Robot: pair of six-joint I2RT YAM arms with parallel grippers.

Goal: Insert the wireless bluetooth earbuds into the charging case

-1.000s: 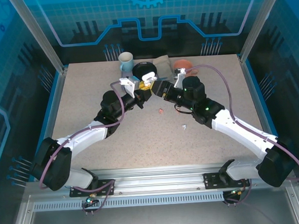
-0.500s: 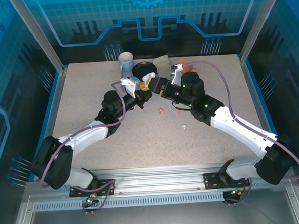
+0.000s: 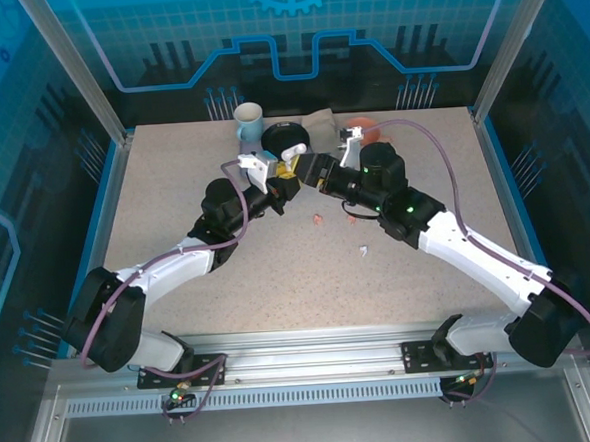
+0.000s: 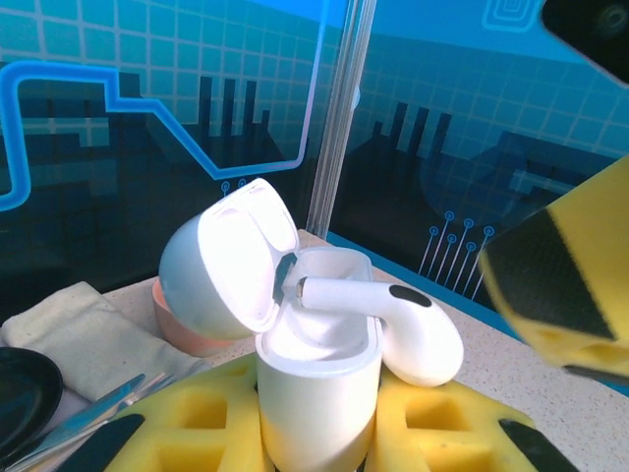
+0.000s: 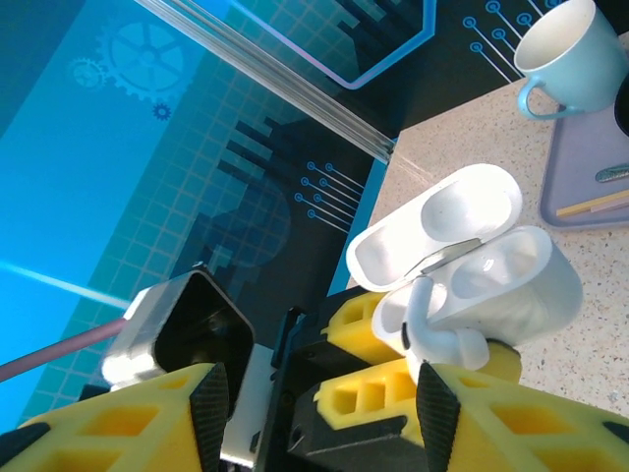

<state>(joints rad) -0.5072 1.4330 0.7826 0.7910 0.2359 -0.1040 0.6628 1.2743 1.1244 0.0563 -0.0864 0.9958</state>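
My left gripper (image 4: 314, 433) is shut on the white charging case (image 4: 319, 393), which stands upright between its yellow pads with the lid (image 4: 221, 265) swung open. A white earbud (image 4: 413, 329) lies across the case mouth, its stem over the opening and its bulb hanging over the right rim. My right gripper (image 5: 322, 413) is open with its jaws wide apart, and one fingertip (image 5: 437, 408) is right beside the earbud (image 5: 442, 339). Both grippers (image 3: 285, 178) (image 3: 312, 168) meet at the table's back middle. A pink earbud (image 3: 318, 219) and a white earbud (image 3: 363, 249) lie loose on the table.
Behind the grippers stand a pale blue mug (image 3: 249, 124), a black plate (image 3: 285, 136), a folded cloth (image 3: 321, 124) and a pink bowl (image 3: 365, 126). The speckled table (image 3: 173, 188) has free room at the front and sides.
My right gripper has risen a little beside the case held by the left gripper. The left arm has stayed almost still.
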